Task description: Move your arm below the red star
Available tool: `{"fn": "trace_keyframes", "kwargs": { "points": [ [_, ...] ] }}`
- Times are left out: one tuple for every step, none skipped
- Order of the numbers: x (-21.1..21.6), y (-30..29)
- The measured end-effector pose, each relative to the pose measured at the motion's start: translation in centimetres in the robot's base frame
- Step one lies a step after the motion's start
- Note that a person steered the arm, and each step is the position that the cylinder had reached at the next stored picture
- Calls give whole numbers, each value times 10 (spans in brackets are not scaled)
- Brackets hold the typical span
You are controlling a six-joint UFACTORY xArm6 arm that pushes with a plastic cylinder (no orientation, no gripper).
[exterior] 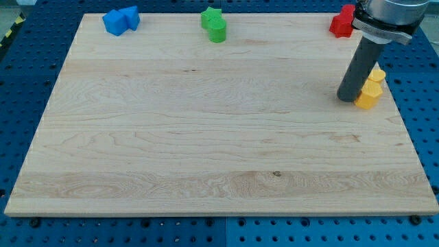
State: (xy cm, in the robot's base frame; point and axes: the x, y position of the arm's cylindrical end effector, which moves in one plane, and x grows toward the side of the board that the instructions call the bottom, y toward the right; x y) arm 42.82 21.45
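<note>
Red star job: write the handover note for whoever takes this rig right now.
My tip rests on the board near its right edge, touching or almost touching the yellow blocks on their left.
The red block, its star shape hard to make out, sits at the top right corner, partly hidden by the arm.
Blue blocks top left, green blocks top middle.
Done: the tip is already below the red block, slightly to the right.
Left: little, perhaps closing in.
</note>
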Motion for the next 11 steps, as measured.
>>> {"fn": "trace_keyframes", "kwargs": {
  "points": [
    [0,0],
    [0,0],
    [0,0],
    [0,-2],
    [-1,-30],
    [-31,-78],
    [-100,-82],
    [-184,-83],
    [-235,-82],
    [-200,-76],
    [-154,-32]
  ]
}}
